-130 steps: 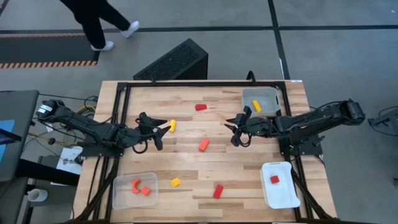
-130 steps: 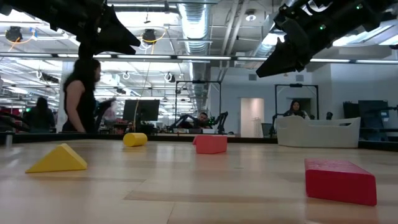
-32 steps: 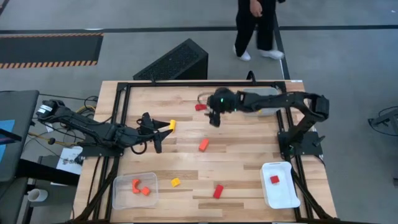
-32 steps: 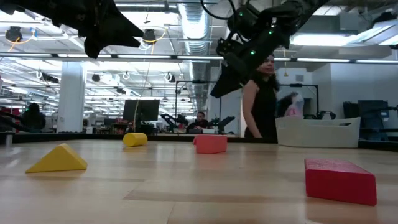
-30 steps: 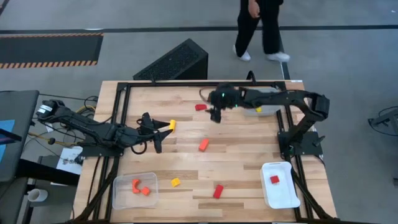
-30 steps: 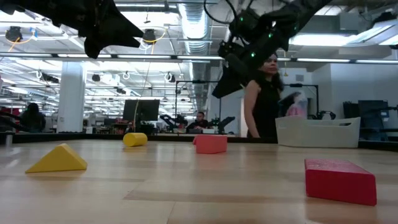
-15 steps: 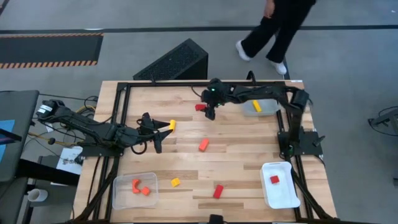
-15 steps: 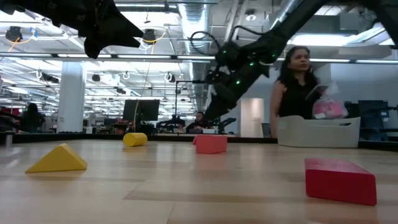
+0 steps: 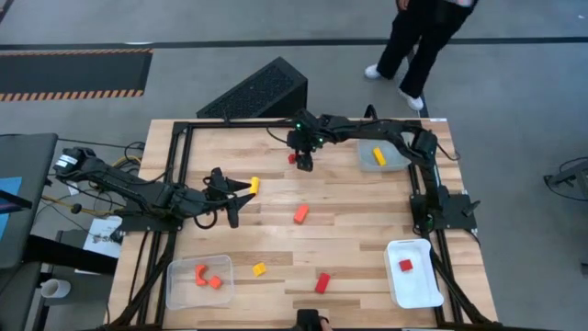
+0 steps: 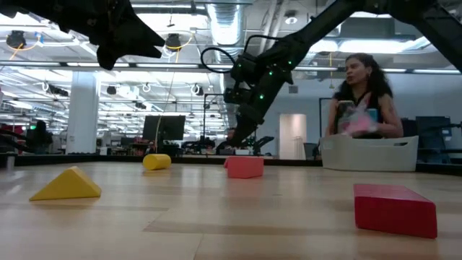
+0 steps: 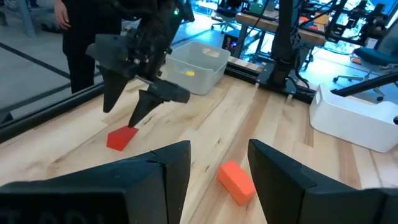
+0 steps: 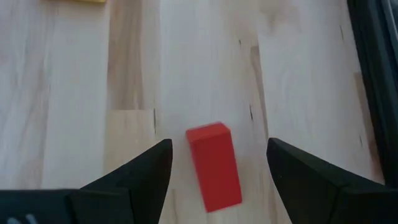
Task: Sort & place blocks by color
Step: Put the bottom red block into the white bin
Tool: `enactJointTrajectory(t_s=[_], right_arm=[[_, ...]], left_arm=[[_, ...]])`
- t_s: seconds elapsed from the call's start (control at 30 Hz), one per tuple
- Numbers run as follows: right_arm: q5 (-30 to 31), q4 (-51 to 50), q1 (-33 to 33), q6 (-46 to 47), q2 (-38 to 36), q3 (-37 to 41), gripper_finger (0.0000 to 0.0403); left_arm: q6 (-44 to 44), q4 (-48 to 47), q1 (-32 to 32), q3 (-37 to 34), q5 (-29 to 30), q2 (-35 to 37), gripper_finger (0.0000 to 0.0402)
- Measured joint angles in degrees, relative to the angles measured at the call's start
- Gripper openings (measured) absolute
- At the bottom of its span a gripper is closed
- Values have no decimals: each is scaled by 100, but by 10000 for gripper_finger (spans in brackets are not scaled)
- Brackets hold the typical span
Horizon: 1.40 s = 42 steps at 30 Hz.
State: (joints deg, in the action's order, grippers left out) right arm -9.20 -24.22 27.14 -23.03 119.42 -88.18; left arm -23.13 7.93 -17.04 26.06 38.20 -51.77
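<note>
A red block lies on the wood near the table's far edge. My right gripper hangs open just above it. In the right wrist view the block lies below and between the two fingers, and my right gripper does not touch it. My left gripper waits open and empty over the table's left middle, beside a yellow block. An orange block lies mid-table. A yellow block and a red block lie nearer the front edge.
A clear tray at the far right holds a yellow block. A clear tray at the near left holds orange blocks. A white tray at the near right holds a red block. A person walks beyond the far edge.
My right gripper has moved toward the table's left and far edges and come down over the far red block, opening wider. The blocks have not moved. The person behind the table has walked to the right.
</note>
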Motion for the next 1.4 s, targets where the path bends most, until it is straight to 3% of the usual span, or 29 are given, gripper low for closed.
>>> enactJointTrajectory(t_s=[0.5, 0.8, 1.13, 1.3, 1.4], right_arm=[[14, -1116, -11, 102, -3, -447, 286], [904, -1794, -532, 309, -185, -349, 285], [916, -2227, -909, 873, -444, -246, 285], [952, -2996, -1531, 1472, -651, -242, 285], [1453, -3388, -2281, 1701, -822, -218, 285]], left_arm=[[-141, 5, 0, 0, 6, -2, 148], [-263, 8, 0, 0, 10, -2, 148], [-501, -3, -31, 0, -60, -2, 148], [-565, -69, -156, 0, -86, -1, 148], [-501, -99, -214, 0, -88, -1, 148]])
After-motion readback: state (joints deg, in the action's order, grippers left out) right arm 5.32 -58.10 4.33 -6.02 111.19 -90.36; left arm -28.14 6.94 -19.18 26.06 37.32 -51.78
